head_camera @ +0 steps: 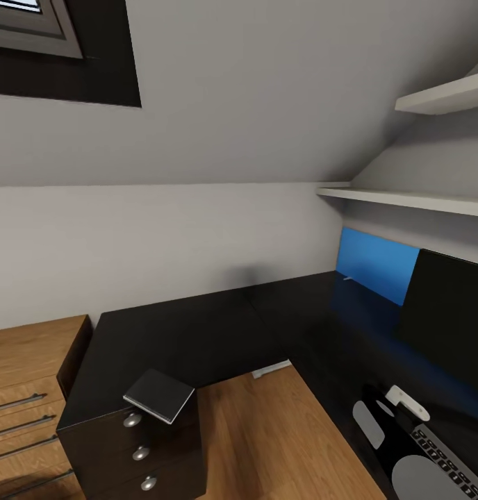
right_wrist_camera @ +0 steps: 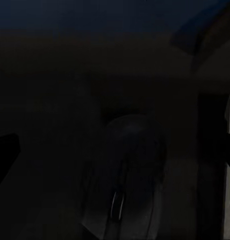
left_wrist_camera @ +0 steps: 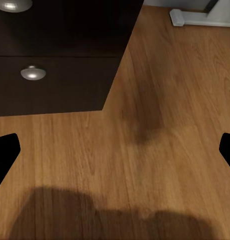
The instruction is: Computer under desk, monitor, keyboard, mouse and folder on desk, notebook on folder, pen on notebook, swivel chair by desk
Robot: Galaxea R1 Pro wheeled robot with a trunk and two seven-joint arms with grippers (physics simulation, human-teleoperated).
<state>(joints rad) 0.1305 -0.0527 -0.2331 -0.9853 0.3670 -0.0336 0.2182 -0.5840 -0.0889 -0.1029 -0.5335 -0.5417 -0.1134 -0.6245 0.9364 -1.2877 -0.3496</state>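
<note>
While my head camera looks down over the L-shaped table [head_camera: 218,326], I log things from left to right. At far left stands a light-wood cabinet [head_camera: 30,389] with long bar handles, just beside the table's dark drawer unit [head_camera: 138,451], which has three round metal knobs. The grey notebook [head_camera: 160,394] lies on the corner of the table above those drawers, its edge poking out past the table's front edge. Wooden floor [head_camera: 267,437] fills the inner angle of the L; a white foot of the table [head_camera: 270,369] rests on it.

Further right, the blue back panel [head_camera: 374,264] rises behind the black top, and the monitor [head_camera: 447,326] stands in front of it, screen dark. Low at right, the keyboard [head_camera: 451,465] lies on the table, cut by the frame edge, with a small white piece [head_camera: 407,403] just behind it that I cannot identify. Two white shelves [head_camera: 419,198] hang on the wall above.

My left pincer [left_wrist_camera: 115,150] hangs over the floor near the drawer unit, fingers wide apart, nothing between them. My right pincer [right_wrist_camera: 115,150] is also spread; its view is very dark, with a faint rounded mouse [right_wrist_camera: 126,180] shape beneath it.
</note>
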